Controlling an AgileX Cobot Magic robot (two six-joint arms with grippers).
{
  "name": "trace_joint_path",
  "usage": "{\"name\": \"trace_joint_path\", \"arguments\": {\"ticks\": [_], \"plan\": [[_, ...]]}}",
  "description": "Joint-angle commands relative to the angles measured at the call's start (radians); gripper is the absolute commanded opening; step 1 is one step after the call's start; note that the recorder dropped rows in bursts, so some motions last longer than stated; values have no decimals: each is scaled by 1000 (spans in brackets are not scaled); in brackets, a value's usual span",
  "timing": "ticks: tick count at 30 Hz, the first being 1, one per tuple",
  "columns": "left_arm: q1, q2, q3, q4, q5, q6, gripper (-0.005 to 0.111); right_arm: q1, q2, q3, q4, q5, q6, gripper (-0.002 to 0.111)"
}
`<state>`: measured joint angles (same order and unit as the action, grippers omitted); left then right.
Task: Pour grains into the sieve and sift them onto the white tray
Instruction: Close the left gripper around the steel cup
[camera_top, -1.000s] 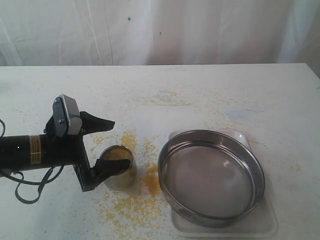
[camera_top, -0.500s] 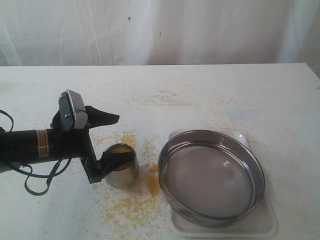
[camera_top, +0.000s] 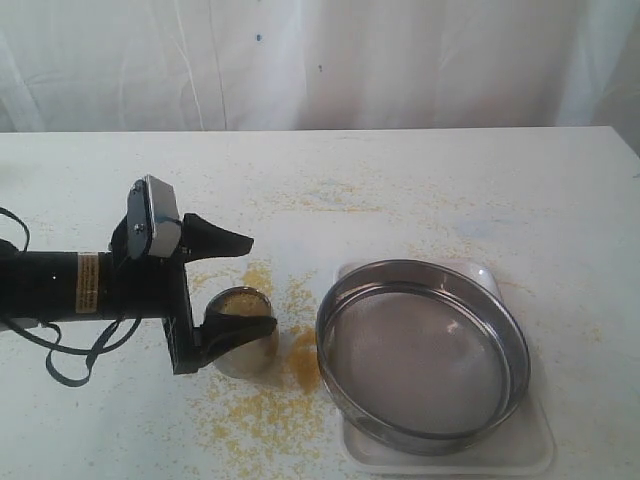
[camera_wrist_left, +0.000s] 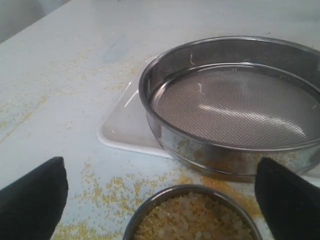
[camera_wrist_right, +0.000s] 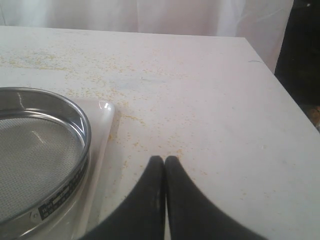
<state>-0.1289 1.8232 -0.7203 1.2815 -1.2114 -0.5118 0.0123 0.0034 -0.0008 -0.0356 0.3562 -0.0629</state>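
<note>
A small steel cup (camera_top: 246, 343) holding the yellow and whitish grains (camera_top: 240, 302) stands on the table left of the sieve (camera_top: 420, 360). My left gripper (camera_top: 260, 283) is open, with one black finger on each side of the cup, and I cannot tell whether they touch it. In the left wrist view the grains (camera_wrist_left: 197, 220) fill the cup (camera_wrist_left: 162, 200) between the fingers of the left gripper (camera_wrist_left: 161, 164). The sieve (camera_wrist_left: 235, 105) rests empty on the white tray (camera_wrist_left: 125, 125). My right gripper (camera_wrist_right: 165, 160) is shut on nothing, beside the tray (camera_wrist_right: 100, 135) and the sieve (camera_wrist_right: 35, 145).
Spilled yellow grains (camera_top: 265, 410) lie scattered on the white table around the cup and up to the sieve's left side. A white curtain (camera_top: 320, 60) hangs behind the table. The table's right edge (camera_wrist_right: 295, 105) runs near my right gripper.
My left arm has slid to the right, bringing its open fingers further along the cup's sides. The sieve and tray have not moved.
</note>
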Motion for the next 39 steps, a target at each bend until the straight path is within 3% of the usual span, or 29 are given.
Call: {"name": "trace_joint_path", "arguments": {"ticks": [1, 7, 28, 39], "plan": [[-3, 11, -3, 26, 14, -12, 105, 8, -3, 1, -2, -4, -8, 0], [-3, 60, -3, 22, 66, 9, 105, 8, -3, 1, -2, -4, -8, 0], [-3, 271, -3, -155, -10, 243, 105, 8, -3, 1, 0, -4, -8, 0], [-65, 314, -3, -289, -10, 291, 105, 8, -3, 1, 0, -4, -8, 0]]}}
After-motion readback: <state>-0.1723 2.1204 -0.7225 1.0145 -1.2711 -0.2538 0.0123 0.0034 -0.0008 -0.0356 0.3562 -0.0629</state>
